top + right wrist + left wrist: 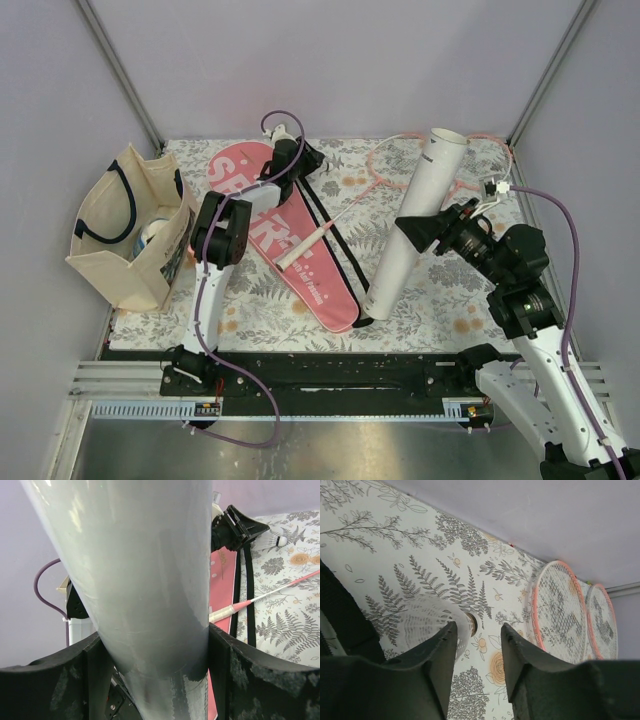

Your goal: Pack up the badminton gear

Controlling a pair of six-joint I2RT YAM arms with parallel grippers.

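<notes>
A smooth white cylindrical tube (pixel 432 175) is clamped, tilted, by the right gripper (pixel 156 655). The left gripper (pixel 477 630) (jaws parted) is held above a feathery shuttlecock (pixel 427 622) on fern-printed cloth (pixel 395 540).

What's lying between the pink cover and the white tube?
The black strap and a racket's thin shaft crossing it, and a shuttlecock under the left gripper; otherwise bare cloth, seen in the top view.

Large white letters run along the pink cover (pixel 325 300) lying left of centre on the table. Only "SP" at its far end reads clearly; the left arm (pixel 222 230) hides some of the rest. Smaller white print near the cover's near end, and a dark print on the tote bag (pixel 110 255) at far left, are too small to read.
</notes>
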